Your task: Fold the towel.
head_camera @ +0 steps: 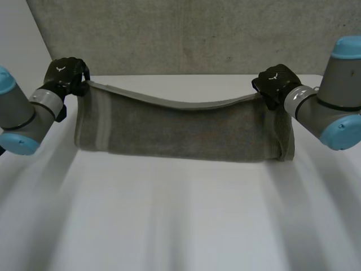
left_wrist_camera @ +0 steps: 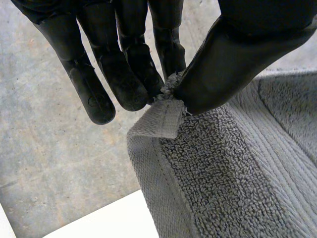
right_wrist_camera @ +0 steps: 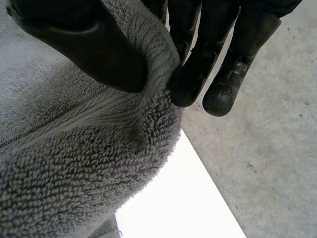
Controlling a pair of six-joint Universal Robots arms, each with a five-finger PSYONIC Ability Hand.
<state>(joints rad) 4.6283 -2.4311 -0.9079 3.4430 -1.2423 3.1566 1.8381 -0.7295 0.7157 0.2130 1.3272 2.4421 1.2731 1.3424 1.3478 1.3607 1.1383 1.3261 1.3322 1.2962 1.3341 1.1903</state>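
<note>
Left hand (head_camera: pixel 66 74), at the far left of the white table (head_camera: pixel 180 226), pinches one upper corner of the grey towel (head_camera: pixel 180 132) between thumb (left_wrist_camera: pixel 233 59) and fingertips (left_wrist_camera: pixel 133 89); the grip sits right on the hemmed corner tab. Right hand (head_camera: pixel 276 82), at the far right, pinches the opposite upper corner likewise, with terry bunched between its thumb (right_wrist_camera: pixel 84 44) and fingertips (right_wrist_camera: pixel 190 84). Towel hangs between the two hands over the far part of the table. Its top edge sags in the middle and its lower edge appears to rest on the tabletop. A pale woven band runs down its left end.

Judged stage: mid-fold, with the held edge lifted for carrying across. To do this step well, both hands should probably travel together at equal height. The top edge should be drawn taut enough to take out the sag, so the held corners land square on the matching pair. Left grip looks shallow, so a jerk could slip it.
</note>
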